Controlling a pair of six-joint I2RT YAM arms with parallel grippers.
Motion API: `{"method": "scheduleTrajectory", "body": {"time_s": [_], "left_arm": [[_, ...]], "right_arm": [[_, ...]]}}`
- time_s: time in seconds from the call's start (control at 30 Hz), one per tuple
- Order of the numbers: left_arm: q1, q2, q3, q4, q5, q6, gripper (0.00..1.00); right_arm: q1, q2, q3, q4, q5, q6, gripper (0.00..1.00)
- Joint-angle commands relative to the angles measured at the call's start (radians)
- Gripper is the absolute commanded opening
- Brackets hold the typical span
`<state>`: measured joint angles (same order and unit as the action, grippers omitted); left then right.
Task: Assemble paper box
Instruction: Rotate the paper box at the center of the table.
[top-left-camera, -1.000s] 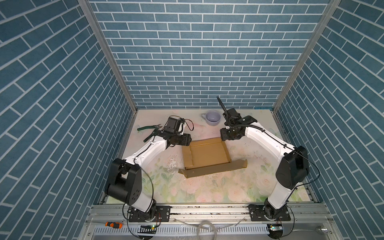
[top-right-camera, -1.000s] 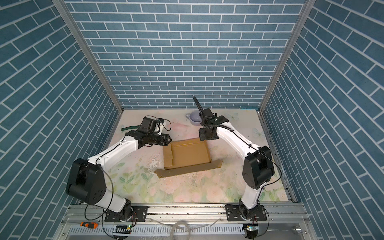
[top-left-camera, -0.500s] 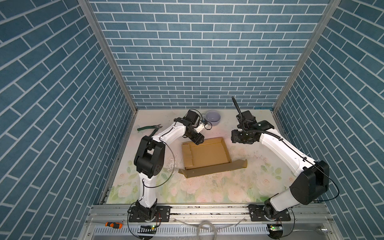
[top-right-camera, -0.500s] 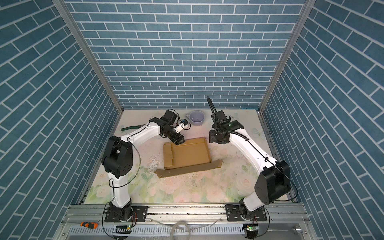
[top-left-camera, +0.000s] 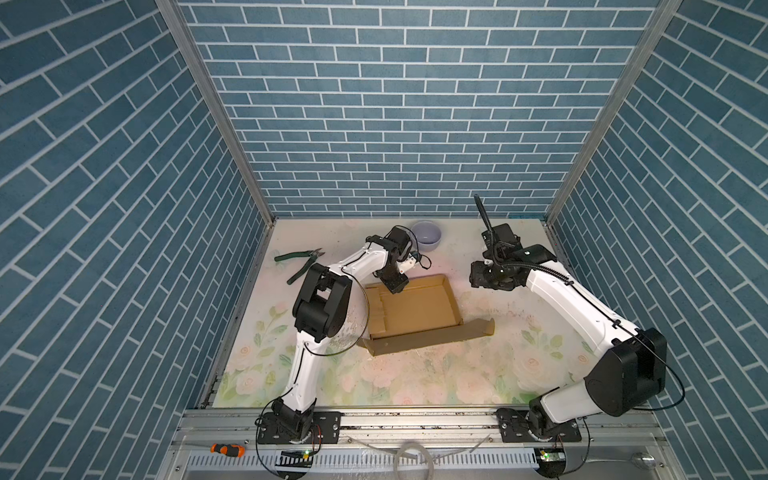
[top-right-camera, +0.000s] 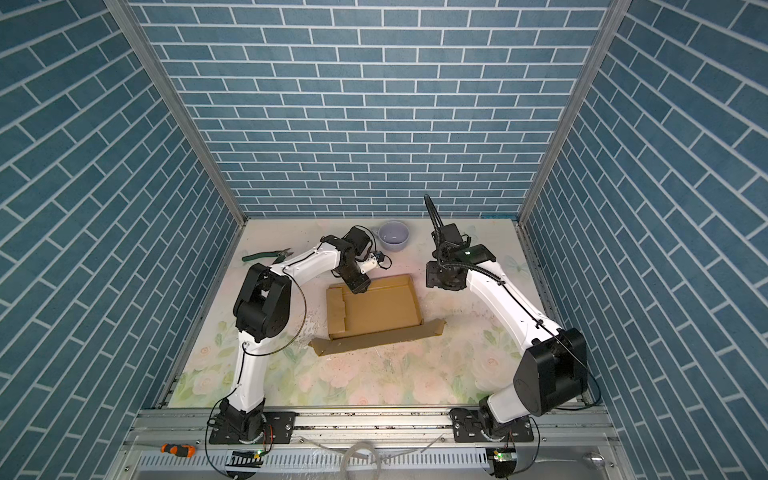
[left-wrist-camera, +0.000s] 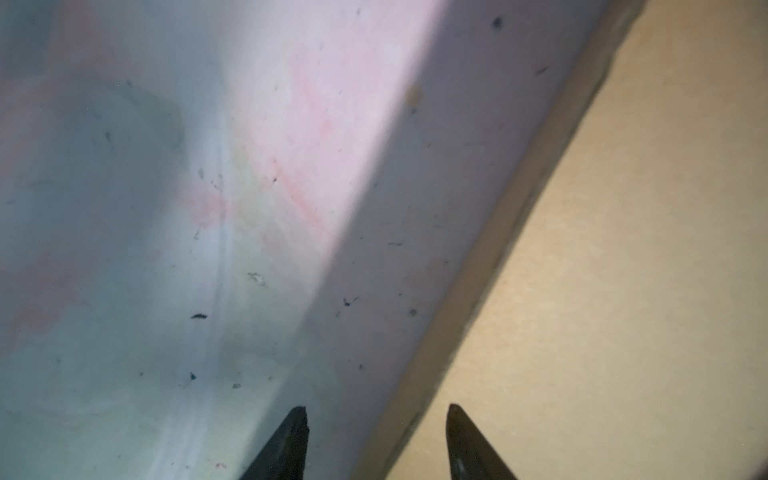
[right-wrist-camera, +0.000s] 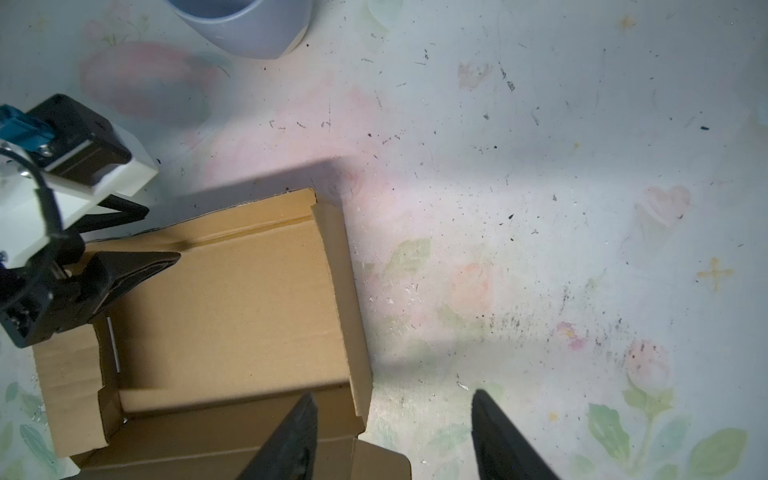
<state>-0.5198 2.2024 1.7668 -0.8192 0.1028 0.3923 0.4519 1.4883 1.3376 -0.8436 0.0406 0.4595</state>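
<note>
Tackling the paper box (top-left-camera: 415, 307), sitting in the middle of the table (top-left-camera: 415, 382) with its long near flap standing up. Straddling its far wall with the left tool (right-wrist-camera: 163, 232), spread, not yet pinching; probably best closing squarely, low on the wall. Hovering the right tool (right-wrist-camera: 394, 392), spread and empty, just right of the box.

My left arm (top-left-camera: 353, 266) rises from its base, folds at the elbow and reaches away from me. Its wrist is tipped down, so my left gripper (top-left-camera: 395, 286) points downward with its fingertips (left-wrist-camera: 297, 432) set apart. My right arm (top-left-camera: 569, 299) stretches long and low. My right gripper (top-left-camera: 476, 277) faces in toward the left one, jaws parted and gripping nothing.
</note>
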Motion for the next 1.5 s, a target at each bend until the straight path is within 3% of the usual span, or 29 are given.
{"method": "scheduleTrajectory", "body": {"time_s": [0.0, 0.23, 0.37, 0.73, 0.97, 1.17, 1.47], "left_arm": [[0.014, 0.000, 0.026, -0.030, -0.053, -0.063, 0.48], [0.079, -0.032, -0.031, -0.027, -0.030, -0.190, 0.25], [0.121, -0.083, -0.119, 0.011, 0.012, -0.276, 0.20], [0.179, -0.244, -0.400, 0.091, 0.074, -0.448, 0.15], [0.193, -0.302, -0.538, 0.125, 0.117, -0.581, 0.12], [0.204, -0.354, -0.620, 0.175, 0.146, -0.677, 0.12], [0.204, -0.437, -0.764, 0.277, 0.183, -0.809, 0.13]], "right_arm": [[-0.006, -0.001, -0.021, 0.007, -0.013, 0.009, 0.60], [-0.007, -0.004, -0.025, 0.011, -0.016, 0.007, 0.59], [-0.009, -0.018, -0.012, 0.000, -0.012, 0.007, 0.59], [-0.025, -0.069, 0.056, -0.052, 0.035, -0.005, 0.60], [-0.032, -0.081, 0.130, -0.110, 0.025, 0.004, 0.71], [-0.033, -0.073, 0.121, -0.103, -0.083, 0.039, 0.76], [-0.032, -0.006, 0.121, -0.054, -0.221, 0.054, 0.73]]}}
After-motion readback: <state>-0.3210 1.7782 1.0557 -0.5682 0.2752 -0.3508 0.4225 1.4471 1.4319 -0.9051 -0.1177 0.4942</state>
